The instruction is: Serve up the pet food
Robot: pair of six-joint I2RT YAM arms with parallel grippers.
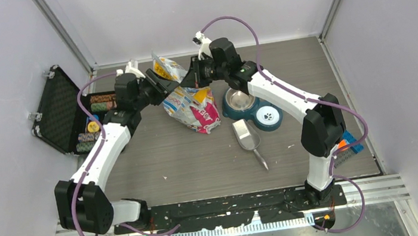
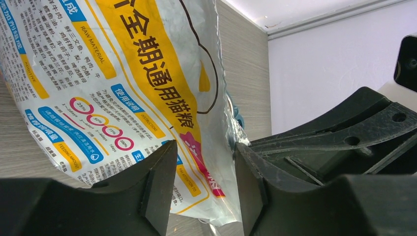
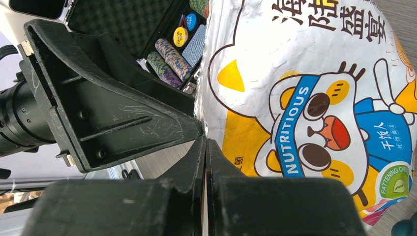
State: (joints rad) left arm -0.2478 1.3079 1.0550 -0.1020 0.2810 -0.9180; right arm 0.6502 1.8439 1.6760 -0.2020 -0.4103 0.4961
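Judging by how things lie, serving is barely begun. No pet food is seen loose; it is taken to be inside the bag (image 1: 191, 103), which sits at the far middle of the bench (image 1: 157, 154). The steel bowl (image 1: 240, 99) looks empty, and the scoop (image 1: 246, 135) lies untouched beside it. The right tool (image 3: 205, 141) is pressed together on the bag's top edge. The left tool (image 2: 204, 157) stands apart, with the opposite edge between its fingers but not clamped. Opening, scooping and filling are left. Room is tight: an open case (image 1: 60, 109) is near the left arm, and the bowl is just beside the bag. Bare bench is found nearer the bases.
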